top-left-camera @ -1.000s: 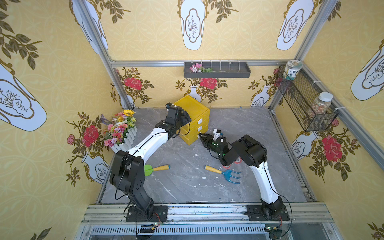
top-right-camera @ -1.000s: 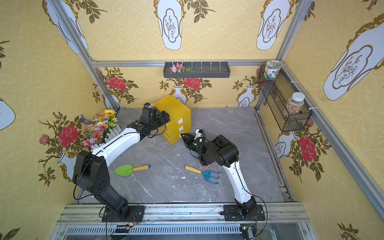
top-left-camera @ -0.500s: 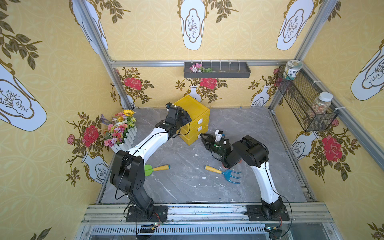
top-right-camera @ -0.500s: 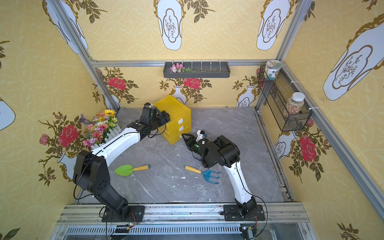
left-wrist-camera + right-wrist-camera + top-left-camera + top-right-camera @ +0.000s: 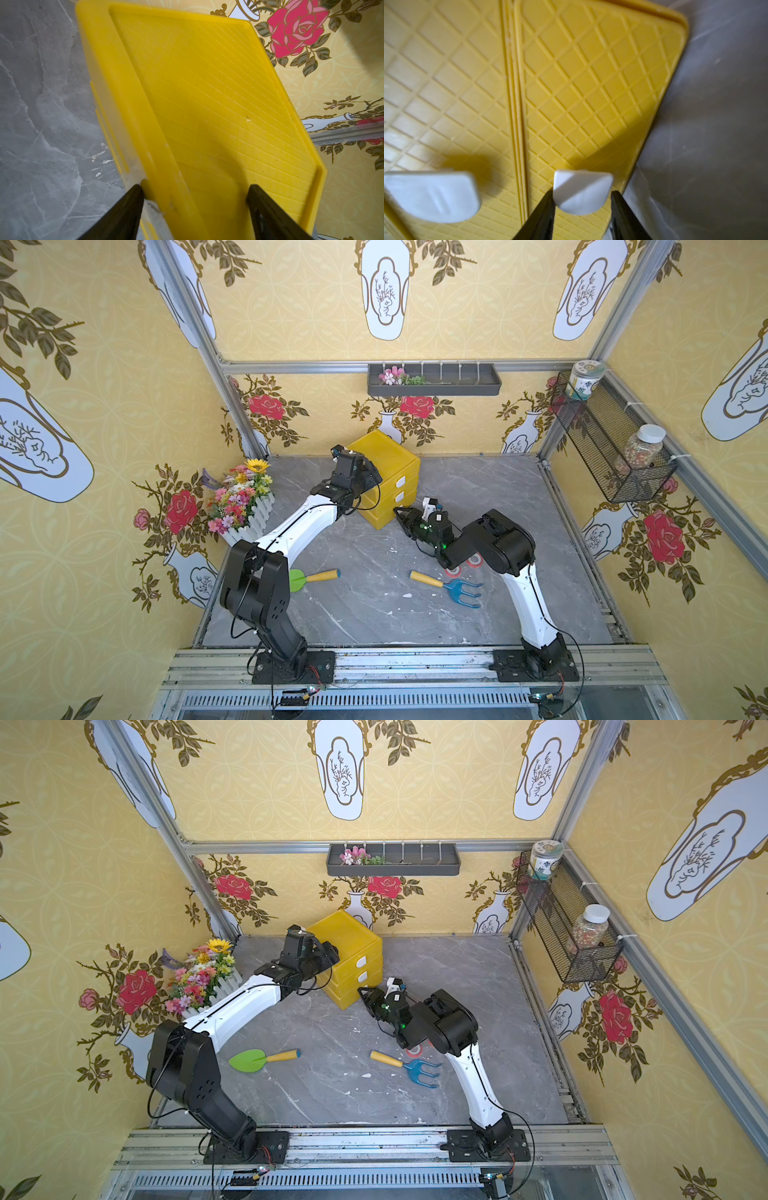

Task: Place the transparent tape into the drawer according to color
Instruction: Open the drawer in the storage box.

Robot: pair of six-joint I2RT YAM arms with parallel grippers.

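Pinching white handle [image 5: 580, 185] of bottom drawer [image 5: 591, 87] with right hand [image 5: 581, 195], narrow. Bracing yellow cabinet [image 5: 207, 104] top corner with left hand [image 5: 195, 191], spread wide.

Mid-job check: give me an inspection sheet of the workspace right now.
Surface: grey marble-look tabletop, scattered white flecks.
Job's things: yellow three-drawer cabinet, drawers look shut; two red tape rolls on the tabletop, partly under the right arm; no other rolls seen.
Clutter: blue toy rake, green toy trowel, flower box.
Grippers: left pincer open, straddling the cabinet's top edge; right pincer shut on the bottom drawer's white handle.
Cables: black cables along both arms, no snag seen.
Surroundings: yellow floral walls, wall tray, wire basket holding two jars.
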